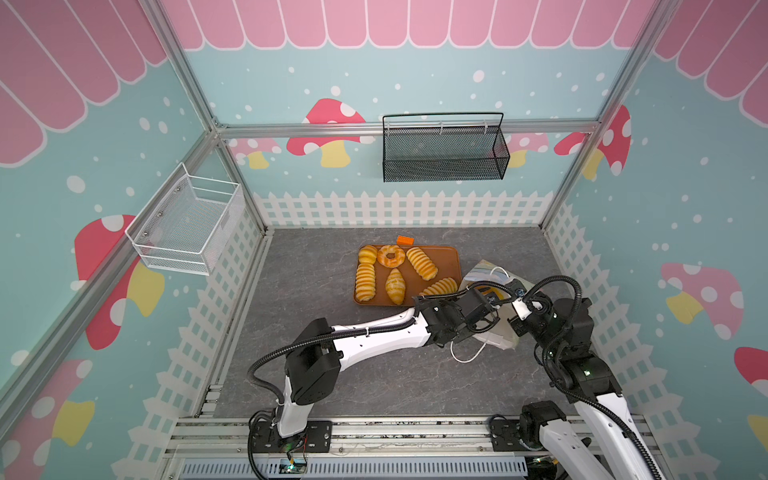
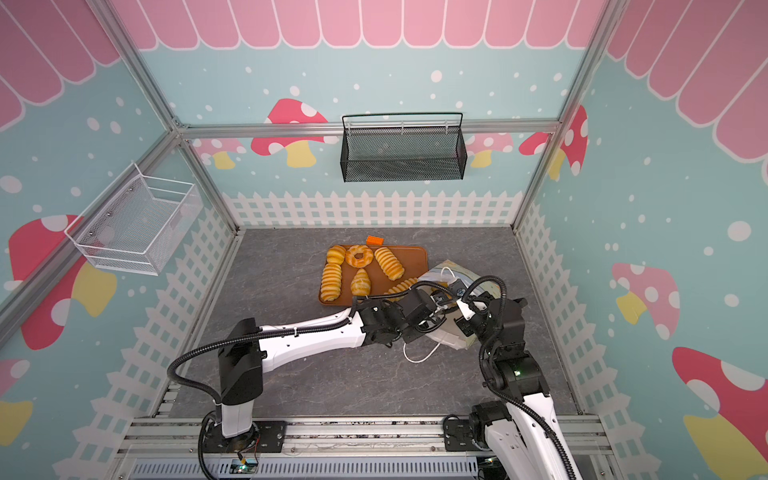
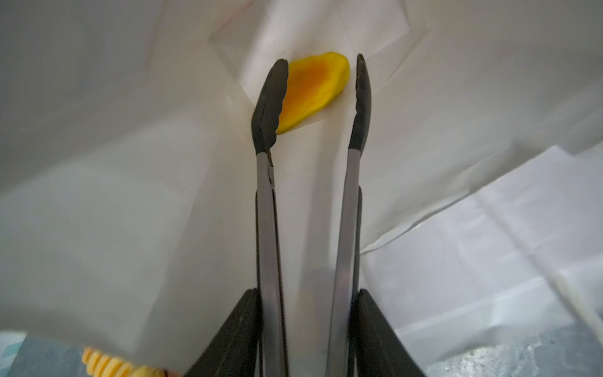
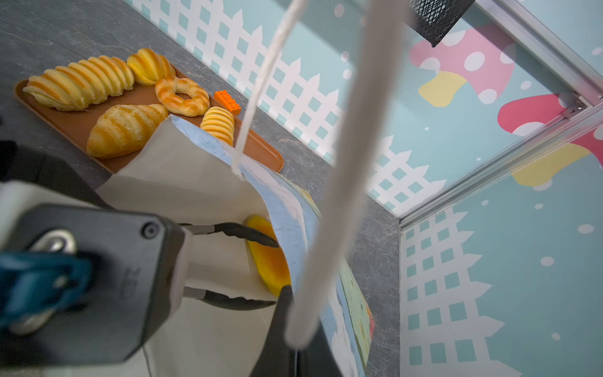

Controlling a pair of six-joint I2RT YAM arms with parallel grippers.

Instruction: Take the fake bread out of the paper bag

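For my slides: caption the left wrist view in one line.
Tongs in the left gripper reach inside the paper bag, tips spread either side of a yellow toy bun.

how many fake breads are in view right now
7. Six on the tray: small bun, doughnut and angled roll at the back; long roll, croissant and half-hidden roll nearer. One flat bun inside the paper bag, between the tips of the tongs. More could be hidden deeper.

I work inside a staged robot test booth: aluminium frame rails (image 1: 291, 129) fence my grey desk (image 1: 316, 374). Above the desk are cartoon mushroom wall panels (image 1: 415, 75) and hanging wire baskets (image 1: 444, 153).
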